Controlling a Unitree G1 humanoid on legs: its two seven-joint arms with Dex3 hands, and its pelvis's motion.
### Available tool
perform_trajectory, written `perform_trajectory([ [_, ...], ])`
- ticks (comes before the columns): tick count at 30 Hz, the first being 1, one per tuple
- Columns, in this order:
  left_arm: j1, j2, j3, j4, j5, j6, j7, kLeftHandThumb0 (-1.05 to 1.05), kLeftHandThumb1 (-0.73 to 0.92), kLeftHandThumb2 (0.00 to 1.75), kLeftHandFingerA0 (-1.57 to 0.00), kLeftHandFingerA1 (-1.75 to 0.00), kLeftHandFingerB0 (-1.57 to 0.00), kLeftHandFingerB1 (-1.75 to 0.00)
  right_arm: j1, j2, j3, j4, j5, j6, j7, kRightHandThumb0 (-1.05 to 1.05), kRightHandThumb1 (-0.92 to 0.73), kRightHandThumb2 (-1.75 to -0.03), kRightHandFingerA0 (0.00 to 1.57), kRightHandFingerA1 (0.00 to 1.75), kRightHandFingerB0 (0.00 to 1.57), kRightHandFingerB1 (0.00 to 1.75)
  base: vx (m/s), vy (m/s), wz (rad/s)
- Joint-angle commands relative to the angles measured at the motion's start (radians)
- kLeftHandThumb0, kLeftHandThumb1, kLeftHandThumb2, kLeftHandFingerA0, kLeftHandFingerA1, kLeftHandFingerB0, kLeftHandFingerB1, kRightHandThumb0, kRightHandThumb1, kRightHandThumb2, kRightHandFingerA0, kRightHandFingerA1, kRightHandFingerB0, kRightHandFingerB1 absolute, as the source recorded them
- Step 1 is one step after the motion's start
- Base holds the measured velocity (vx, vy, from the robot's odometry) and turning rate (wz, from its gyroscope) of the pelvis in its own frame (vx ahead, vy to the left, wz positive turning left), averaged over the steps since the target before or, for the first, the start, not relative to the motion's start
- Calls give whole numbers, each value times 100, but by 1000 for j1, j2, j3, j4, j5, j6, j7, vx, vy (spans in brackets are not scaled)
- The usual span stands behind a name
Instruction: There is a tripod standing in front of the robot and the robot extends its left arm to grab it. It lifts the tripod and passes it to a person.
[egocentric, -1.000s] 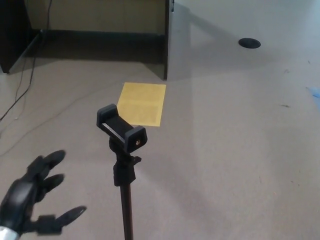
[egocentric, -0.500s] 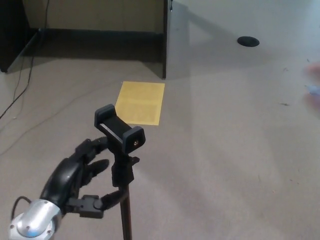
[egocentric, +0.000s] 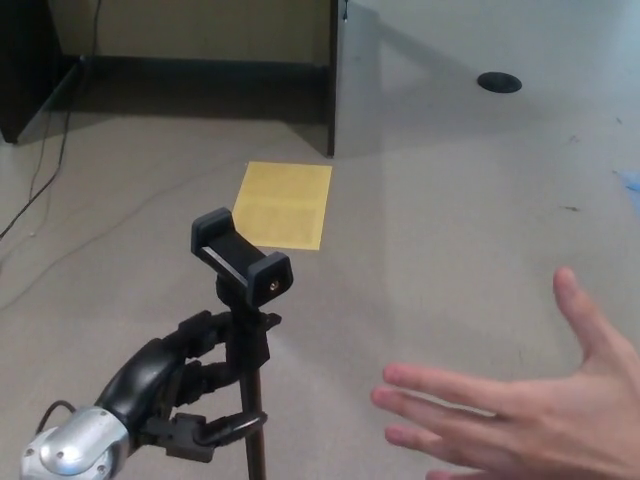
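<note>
1. since half a second ago, your left hand (egocentric: 180, 385) has closed in on the tripod (egocentric: 245, 330); the fingers (egocentric: 205, 327) that were spread beside the pole are now around it, still open, just under the black joint block.
2. the thumb hooks across the pole from the near side, lower down.
3. a person's hand (egocentric: 520, 410) has come in at the lower right, palm open and fingers pointing toward the tripod; before, only a blur showed at the right edge.
4. the tripod stands upright in the lower middle, in much the same spot as earlier, its phone clamp (egocentric: 240, 258) on top tilted and empty.
5. your right hand does not show.
6. the grey floor (egocentric: 450, 220) carries a yellow sheet (egocentric: 285, 205) lying flat beyond the tripod.
7. a dark cable (egocentric: 45, 170) trails along the left, a dark panel edge (egocentric: 333, 80) stands behind the sheet, and a round black floor port (egocentric: 499, 83) sits far right.
</note>
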Motion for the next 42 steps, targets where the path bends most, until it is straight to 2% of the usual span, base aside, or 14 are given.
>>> perform_trajectory([
  [1,2,-8,-23,-13,18,78,4,-57,38,66,-23,-42,-8,-33,-3,-8,-1,3,-3,8,-8,-40,-70,-61,70,43,47,36,0,0,0],
  [12,-28,-32,-41,5,24,100,18,-55,39,65,-23,-43,-8,-30,-14,-7,0,5,-3,-8,-2,-39,-70,-61,71,44,49,37,0,0,0],
  [23,-117,-122,143,192,-106,207,27,-49,39,64,-24,-43,-7,-29,-11,3,6,-12,-7,-19,-8,-40,-70,-61,71,44,49,37,0,0,0],
  [28,-167,-142,177,301,-97,145,24,-47,42,65,-33,-46,-8,-27,-13,3,7,-25,-7,-13,-2,-40,-70,-62,72,44,49,37,0,0,0],
  [30,-181,-157,184,338,-96,111,28,-36,50,55,-63,-48,-12,-26,-15,3,7,-20,-6,-24,0,-39,-70,-61,70,43,50,37,0,0,0],
  [33,-192,-166,185,363,-88,93,37,-37,51,55,-71,-50,-12,-26,-16,0,13,-18,-13,-25,-6,-40,-70,-61,74,45,50,37,0,0,0],
  [34,-193,-169,179,363,-76,90,49,-29,35,84,-64,-70,0,-42,-17,0,14,-17,-14,-22,-6,-40,-70,-61,74,45,50,37,0,0,0],
  [35,-189,-174,171,356,-69,86,54,-37,51,55,-74,-50,-17,-27,-17,1,17,-18,-15,-21,-9,-40,-70,-62,76,47,51,37,0,0,0],
  [36,-183,-180,162,346,-64,83,55,-37,51,55,-74,-50,-17,-27,-15,1,19,-18,-18,-21,-13,-40,-70,-62,76,47,51,37,0,0,0],
  [37,-187,-177,149,349,-54,79,52,-30,36,83,-71,-72,-1,-42,-17,1,19,-18,-16,-21,-10,-40,-70,-62,75,46,51,37,0,0,0],
  [39,-183,-176,121,345,-43,53,35,-29,36,84,-75,-75,-5,-44,-17,4,11,-19,-2,-17,1,-39,-70,-61,73,44,51,37,0,0,0],
  [40,-183,-177,112,340,-39,55,39,-30,36,83,-74,-73,-4,-44,-16,3,11,-19,-1,-20,1,-39,-70,-61,71,43,51,37,0,0,0],
  [41,-182,-180,103,335,-36,54,43,-38,51,55,-76,-53,-17,-28,-14,3,8,-20,2,-25,4,-38,-70,-61,71,44,51,37,0,0,0],
  [42,-182,-181,95,333,-33,47,45,-28,36,85,-57,-66,-5,-45,-12,1,7,-22,4,-30,7,-39,-70,-61,72,44,51,37,0,0,0],
])
